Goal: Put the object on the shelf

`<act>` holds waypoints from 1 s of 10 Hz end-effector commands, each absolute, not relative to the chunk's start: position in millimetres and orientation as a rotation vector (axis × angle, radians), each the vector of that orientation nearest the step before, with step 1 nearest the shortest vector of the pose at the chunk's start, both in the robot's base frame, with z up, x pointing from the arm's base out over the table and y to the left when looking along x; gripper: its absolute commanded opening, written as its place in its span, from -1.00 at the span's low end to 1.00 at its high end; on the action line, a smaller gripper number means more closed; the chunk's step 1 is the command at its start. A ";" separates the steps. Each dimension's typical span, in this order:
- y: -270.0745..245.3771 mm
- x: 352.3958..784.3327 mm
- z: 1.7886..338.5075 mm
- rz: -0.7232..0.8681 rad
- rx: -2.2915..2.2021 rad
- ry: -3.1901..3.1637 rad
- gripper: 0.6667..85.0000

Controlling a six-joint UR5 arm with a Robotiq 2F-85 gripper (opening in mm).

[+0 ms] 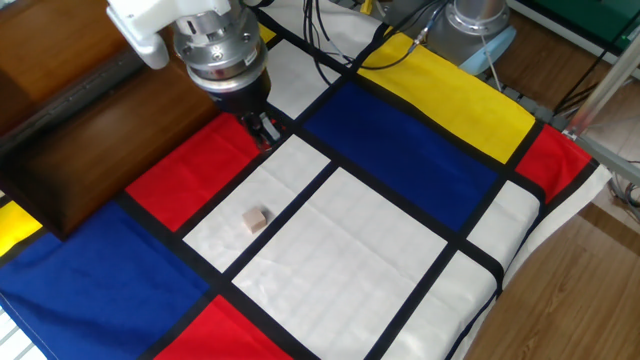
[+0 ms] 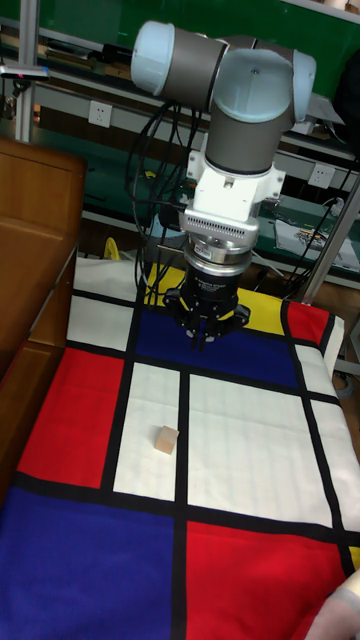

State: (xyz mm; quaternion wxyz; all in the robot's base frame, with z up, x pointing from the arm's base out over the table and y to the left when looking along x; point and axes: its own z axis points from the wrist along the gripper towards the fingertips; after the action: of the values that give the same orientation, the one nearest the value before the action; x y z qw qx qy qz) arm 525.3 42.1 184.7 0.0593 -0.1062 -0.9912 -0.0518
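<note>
The object, a tiny pale beige cube [image 1: 256,220] [image 2: 166,440], lies alone on a white panel of the patterned cloth. My gripper [image 1: 262,131] [image 2: 203,341] hangs above the cloth at the edge of the red and white panels, beyond the cube and well apart from it. Its fingers point down, slightly open with nothing between them. The shelf [image 1: 90,120] [image 2: 30,300], dark brown wood, stands along the left side of the table, beside the arm.
A cloth of red, blue, yellow and white panels with black bands [image 1: 400,150] covers the table. Cables [image 1: 330,40] and the arm's base [image 1: 480,25] are at the back. The cloth's right edge [image 1: 520,270] drops to the wooden floor.
</note>
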 end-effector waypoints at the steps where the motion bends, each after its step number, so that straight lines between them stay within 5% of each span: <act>1: 45.7 531.0 174.2 -0.173 -0.247 -3.010 -0.46; 4: 50.7 537.8 155.6 -0.189 -0.171 -3.020 -0.19; 10: 58.0 563.5 131.6 -0.199 -0.226 -3.086 -0.17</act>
State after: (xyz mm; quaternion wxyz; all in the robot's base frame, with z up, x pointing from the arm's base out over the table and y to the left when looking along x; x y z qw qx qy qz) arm 552.0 52.3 140.4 0.0371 -0.0656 -0.9955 -0.0570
